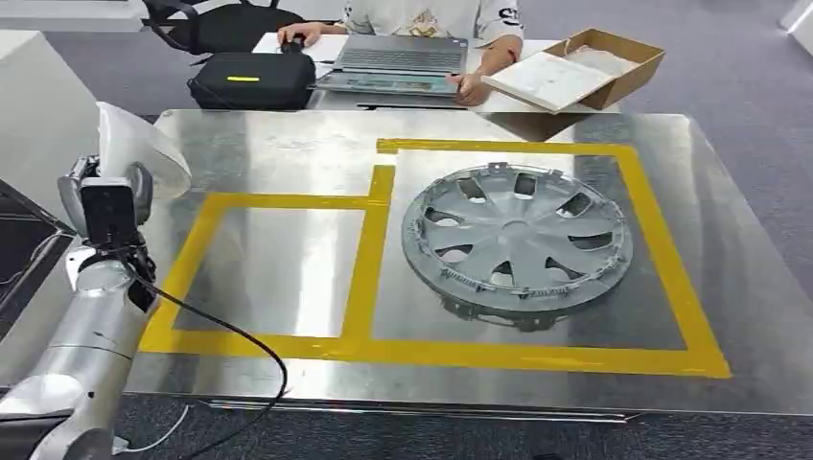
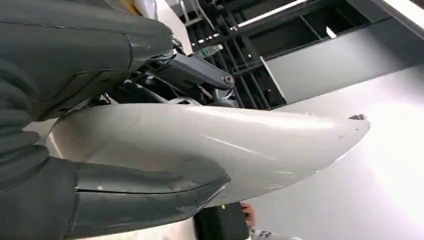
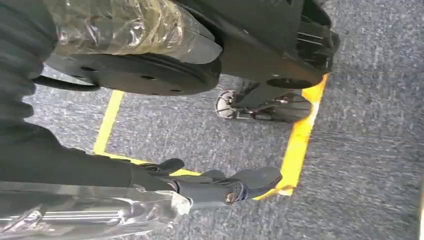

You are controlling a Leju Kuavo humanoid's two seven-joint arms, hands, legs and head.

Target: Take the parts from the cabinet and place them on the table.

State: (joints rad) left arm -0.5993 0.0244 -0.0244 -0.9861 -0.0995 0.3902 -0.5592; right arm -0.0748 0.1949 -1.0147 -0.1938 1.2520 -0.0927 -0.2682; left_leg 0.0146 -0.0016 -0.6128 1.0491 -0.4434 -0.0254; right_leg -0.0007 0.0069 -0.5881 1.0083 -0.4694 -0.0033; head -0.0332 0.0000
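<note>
At the near left corner of the desk [image 1: 288, 383], your silver left arm [image 1: 81, 345] rises from below, with a black cable [image 1: 230, 335] looping off it over the desk's near edge. Your left hand [image 1: 105, 206] is raised beside the desk's left edge and holds a curved white part [image 1: 144, 144]. In the left wrist view the thick grey thumb lies along one face of the part [image 2: 225, 145] and the darker fingers [image 2: 200, 75] close on the other face, so the part is gripped between them, up off the desk.

Your right hand [image 3: 210, 185] hangs over grey carpet [image 3: 360, 125] marked with yellow tape lines. Its fingers [image 3: 255, 177] are stretched out and hold nothing.

On the desk itself, which is shiny metal, yellow tape [image 1: 369, 259] marks two boxes side by side. The left box is smaller; the right box reaches farther back. A grey wheel cover [image 1: 518, 240] lies flat inside the right box, near its middle, well apart from the part in your hand.

Beyond the far edge stands a second table. On it, from left to right, are a black case [image 1: 251, 79], an open laptop [image 1: 403, 62], and a cardboard box [image 1: 614, 62] with a white slab [image 1: 548, 80] leaning on it. A person [image 1: 431, 14] sits behind the laptop, one hand [image 1: 470, 88] resting by it.
</note>
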